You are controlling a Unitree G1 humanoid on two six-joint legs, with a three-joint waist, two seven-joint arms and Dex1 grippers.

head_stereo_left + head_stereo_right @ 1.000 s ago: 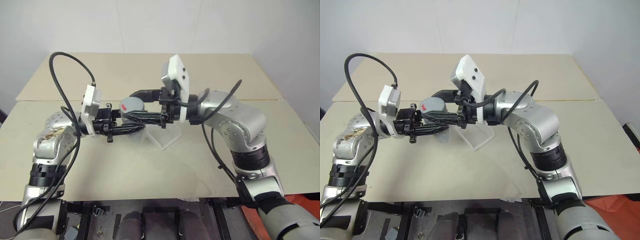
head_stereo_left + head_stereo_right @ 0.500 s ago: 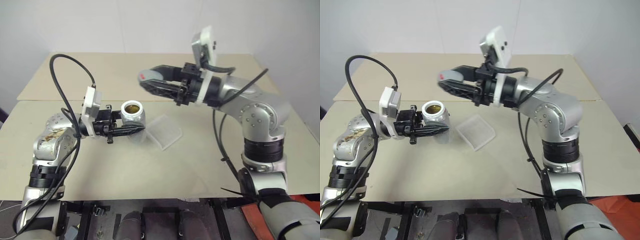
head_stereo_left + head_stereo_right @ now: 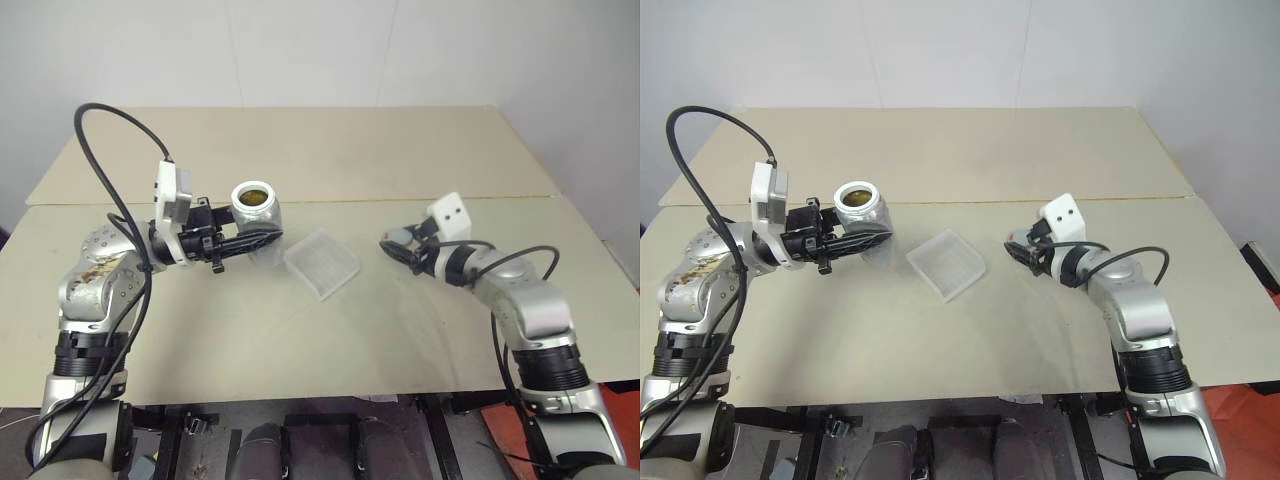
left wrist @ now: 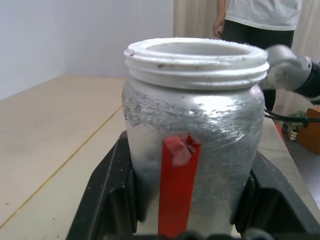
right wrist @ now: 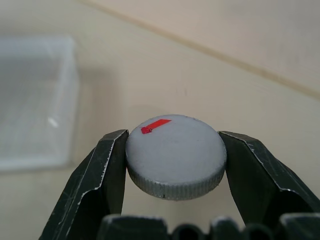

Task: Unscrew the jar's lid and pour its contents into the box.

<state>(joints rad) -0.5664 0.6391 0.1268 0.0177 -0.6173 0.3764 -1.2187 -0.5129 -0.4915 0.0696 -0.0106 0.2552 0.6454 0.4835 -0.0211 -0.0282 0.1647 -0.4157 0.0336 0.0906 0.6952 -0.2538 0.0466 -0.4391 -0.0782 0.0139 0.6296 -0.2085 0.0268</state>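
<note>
My left gripper (image 3: 262, 232) is shut on the jar (image 3: 255, 213), held upright above the table, left of the box. The jar's mouth is uncovered, and brownish-yellow contents (image 3: 253, 195) show inside. In the left wrist view the jar (image 4: 195, 125) has a red strip down its side and sits between the black fingers (image 4: 107, 200). The box (image 3: 321, 263), a shallow clear tray, lies on the table between my arms. My right gripper (image 3: 393, 243) is shut on the grey lid (image 5: 175, 155), low over the table to the right of the box. A small red mark shows on the lid's top.
The beige table (image 3: 300, 340) has a seam running across it behind the box. A second table surface (image 3: 300, 140) continues behind that seam. A person (image 4: 260, 20) stands in the background of the left wrist view. The box (image 5: 35, 100) appears to the left of the lid.
My right gripper lifted the lid off the jar, swung it up and to the right, then lowered it close to the table beside the box. The left gripper still holds the jar.
</note>
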